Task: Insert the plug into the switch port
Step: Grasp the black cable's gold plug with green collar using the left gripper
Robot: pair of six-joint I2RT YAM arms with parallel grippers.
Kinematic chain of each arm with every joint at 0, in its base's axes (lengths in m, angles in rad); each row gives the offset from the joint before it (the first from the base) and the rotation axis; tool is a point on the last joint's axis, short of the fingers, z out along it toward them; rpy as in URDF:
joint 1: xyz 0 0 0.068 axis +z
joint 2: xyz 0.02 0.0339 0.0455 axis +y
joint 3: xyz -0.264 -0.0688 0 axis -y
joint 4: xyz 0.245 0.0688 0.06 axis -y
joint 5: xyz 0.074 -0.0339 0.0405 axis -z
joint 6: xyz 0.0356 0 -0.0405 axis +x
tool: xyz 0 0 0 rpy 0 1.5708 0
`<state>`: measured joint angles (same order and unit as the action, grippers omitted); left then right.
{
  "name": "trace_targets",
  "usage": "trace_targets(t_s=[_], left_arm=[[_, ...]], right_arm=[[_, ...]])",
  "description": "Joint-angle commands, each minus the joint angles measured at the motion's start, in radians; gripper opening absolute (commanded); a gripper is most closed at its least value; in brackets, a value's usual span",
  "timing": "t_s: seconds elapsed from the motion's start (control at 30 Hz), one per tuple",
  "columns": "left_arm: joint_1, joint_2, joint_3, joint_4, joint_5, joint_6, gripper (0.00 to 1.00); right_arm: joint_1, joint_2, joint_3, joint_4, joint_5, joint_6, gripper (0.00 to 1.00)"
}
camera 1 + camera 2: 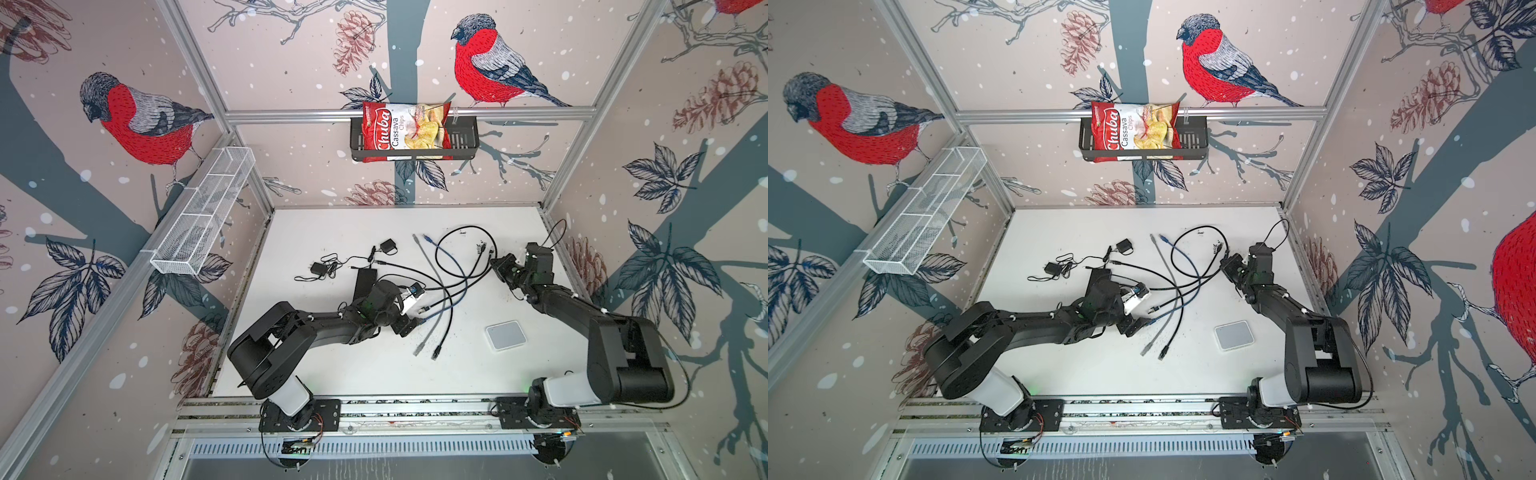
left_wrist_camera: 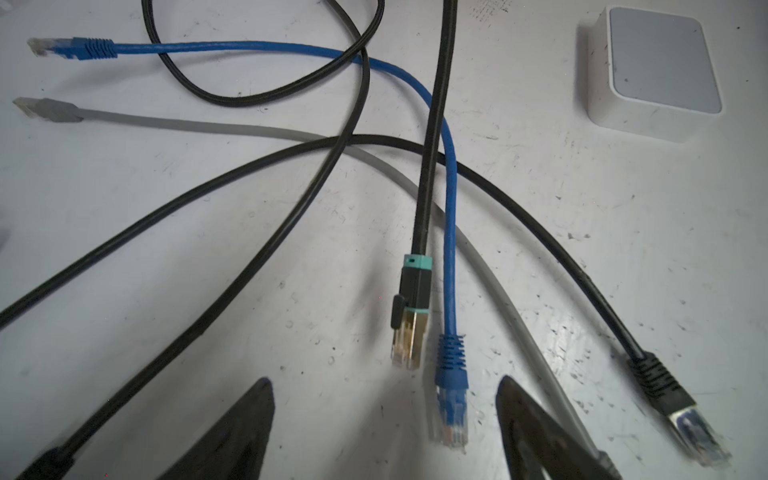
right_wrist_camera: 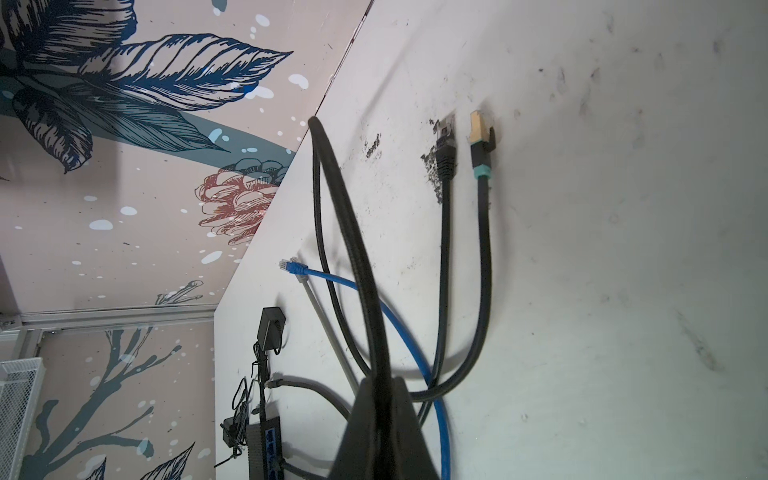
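Left wrist view: the blue plug point(image 2: 451, 399), a clear tip behind a ribbed blue boot, lies flat on the white table point(image 2: 623, 257). It sits between the spread fingers of the left gripper point(image 2: 384, 382), clear of both, just beside a gold plug point(image 2: 409, 332) with teal bands. The right gripper point(image 3: 380, 415) is pinched closed on the black braided cable point(image 3: 334, 187). The switch point(image 3: 266, 451), a black box with a row of blue ports, rests on the table.

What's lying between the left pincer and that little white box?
Crossing that stretch: a blue cable, a grey cable, then a black cable nearest the white box; clearest in the left wrist view.
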<state>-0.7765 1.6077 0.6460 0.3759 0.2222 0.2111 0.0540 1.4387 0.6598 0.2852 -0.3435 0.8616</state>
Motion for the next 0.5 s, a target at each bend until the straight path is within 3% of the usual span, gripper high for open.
trace_targets(t_s=[0.0, 0.3, 0.47], left_arm=[[-0.001, 0.02, 0.021, 0.018, -0.006, 0.037, 0.82], [-0.001, 0.088, 0.097, -0.009, 0.035, 0.056, 0.72], [0.0, 0.151, 0.205, -0.152, 0.08, 0.074, 0.59]], right_arm=[[0.004, -0.013, 0.012, 0.013, -0.002, -0.013, 0.0], [0.008, -0.033, 0.012, 0.002, 0.0, -0.026, 0.01], [0.008, -0.035, 0.015, 0.0, -0.001, -0.031, 0.01]])
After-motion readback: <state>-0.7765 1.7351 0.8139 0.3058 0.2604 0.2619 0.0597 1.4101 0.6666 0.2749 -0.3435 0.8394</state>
